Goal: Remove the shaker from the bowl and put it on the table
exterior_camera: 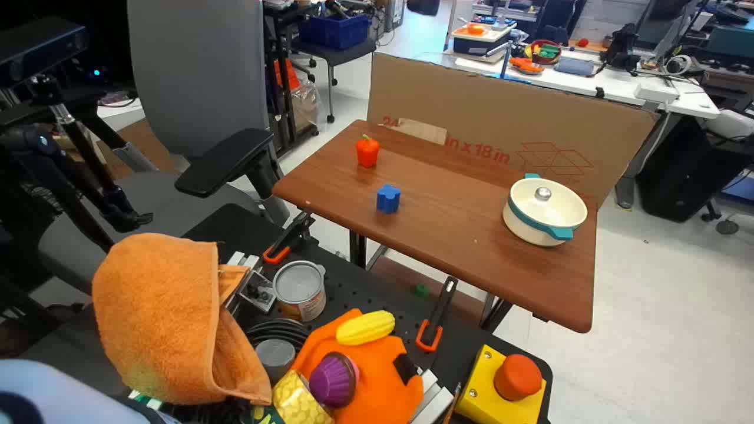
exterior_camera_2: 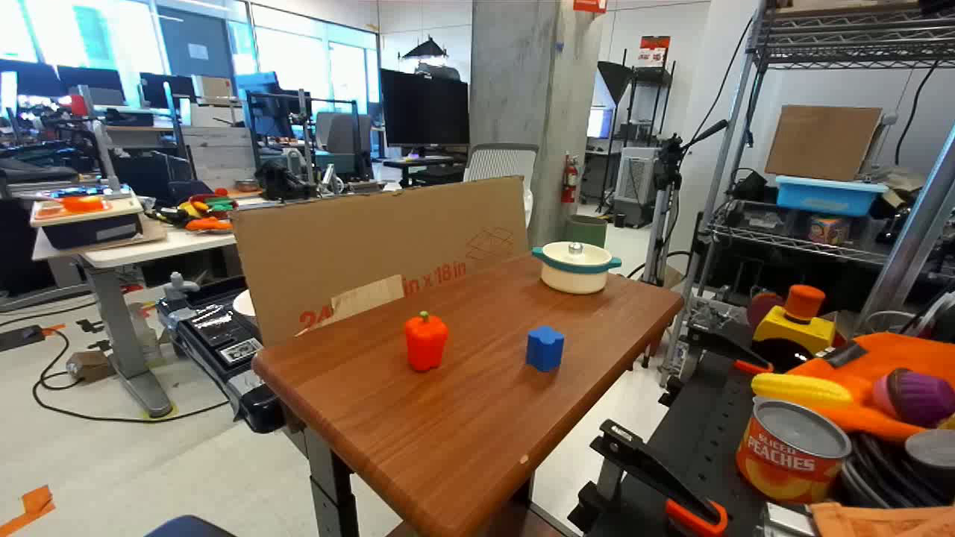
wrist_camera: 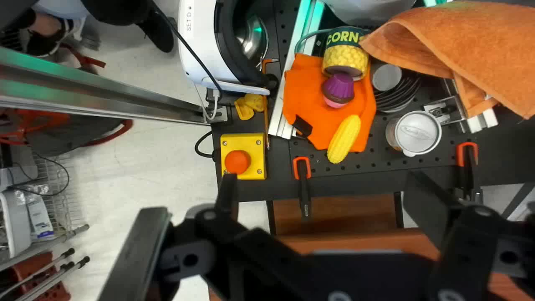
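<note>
The bowl, a round cream-white vessel with a teal band and handles, stands on the brown table (exterior_camera: 453,229) in both exterior views (exterior_camera: 530,228) (exterior_camera_2: 574,279). A pale lid with a small silver knob (exterior_camera: 542,194) covers it. The shaker does not show; it is hidden or out of view, and the bowl's inside is hidden by the lid. The table also shows in an exterior view (exterior_camera_2: 462,425) and at the bottom of the wrist view (wrist_camera: 355,242). My gripper (wrist_camera: 322,177) is open and empty, its fingers wide apart. It is outside both exterior views.
A red-orange pepper (exterior_camera: 367,152) and a blue block (exterior_camera: 388,199) stand on the table. A cardboard panel (exterior_camera: 471,112) lines its back edge. The black bench (wrist_camera: 363,177) holds clamps, a yellow button box (wrist_camera: 255,146), cans, a toy corn (wrist_camera: 343,139) and an orange towel (wrist_camera: 459,46).
</note>
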`<state>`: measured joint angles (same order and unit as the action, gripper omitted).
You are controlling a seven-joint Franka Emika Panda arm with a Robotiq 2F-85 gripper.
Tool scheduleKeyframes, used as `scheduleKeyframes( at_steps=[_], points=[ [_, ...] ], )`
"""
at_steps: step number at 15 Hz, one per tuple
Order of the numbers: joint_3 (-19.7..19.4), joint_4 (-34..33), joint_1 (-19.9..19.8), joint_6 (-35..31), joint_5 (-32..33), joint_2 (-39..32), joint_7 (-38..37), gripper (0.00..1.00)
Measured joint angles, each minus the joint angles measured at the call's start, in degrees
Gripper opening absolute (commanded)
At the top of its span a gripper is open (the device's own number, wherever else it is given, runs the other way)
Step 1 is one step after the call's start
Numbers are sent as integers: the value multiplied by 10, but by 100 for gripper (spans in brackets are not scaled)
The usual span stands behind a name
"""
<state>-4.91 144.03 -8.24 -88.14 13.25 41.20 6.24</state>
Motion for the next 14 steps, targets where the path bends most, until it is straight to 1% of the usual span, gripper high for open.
scheduleKeyframes(
  at_steps=[10, 12, 14],
  points=[
    [-1, 0, 1, -1, 0, -4, -1, 100],
    [-3, -3, 2, -10, 0, -20, 0, 100],
    [-10, -12, 3, -40, 0, -50, 0, 100]
  ],
)
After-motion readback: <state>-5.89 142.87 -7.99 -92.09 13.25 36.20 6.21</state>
